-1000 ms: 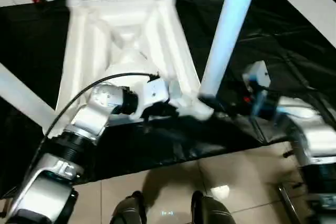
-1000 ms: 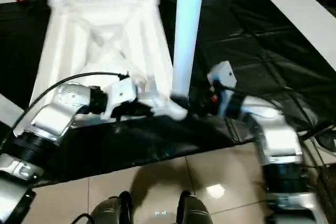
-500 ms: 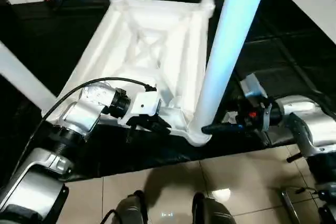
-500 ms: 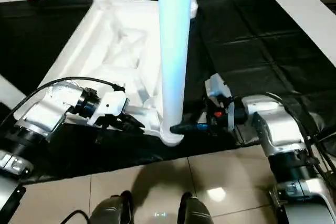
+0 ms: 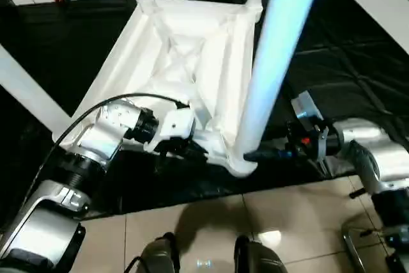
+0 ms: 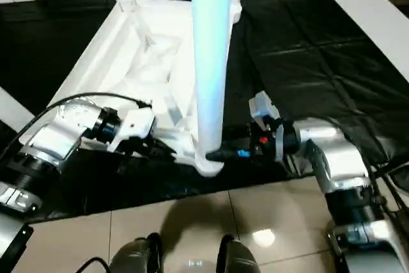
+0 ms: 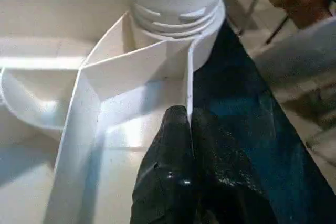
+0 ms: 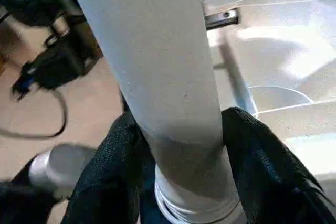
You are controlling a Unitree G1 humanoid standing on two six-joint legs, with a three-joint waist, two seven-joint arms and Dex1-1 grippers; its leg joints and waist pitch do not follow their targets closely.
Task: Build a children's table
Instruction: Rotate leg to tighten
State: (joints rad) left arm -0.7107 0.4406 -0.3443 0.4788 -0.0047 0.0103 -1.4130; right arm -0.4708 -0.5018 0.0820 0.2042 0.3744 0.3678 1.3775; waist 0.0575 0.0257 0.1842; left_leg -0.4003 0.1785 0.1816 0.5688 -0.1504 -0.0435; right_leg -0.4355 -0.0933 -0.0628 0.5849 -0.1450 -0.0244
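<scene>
Right end effector (image 8: 178, 182) grips the near leg (image 5: 275, 62); left (image 7: 190, 129) pinches the top's rib (image 7: 157, 59); a tilted leg could jam the socket (image 5: 239, 161).

table (image 5: 192, 49): white | sheet (image 5: 319, 62): black | floor (image 5: 287, 215): seemingly beige

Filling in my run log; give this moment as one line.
left gripper: shut on tabletop rib | right gripper: clamped around near-corner leg | leg seated upright in corner socket

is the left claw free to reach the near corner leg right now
Probably not: the left claw is shut on the table top's side wall, while the right claw already straddles that leg.
</scene>
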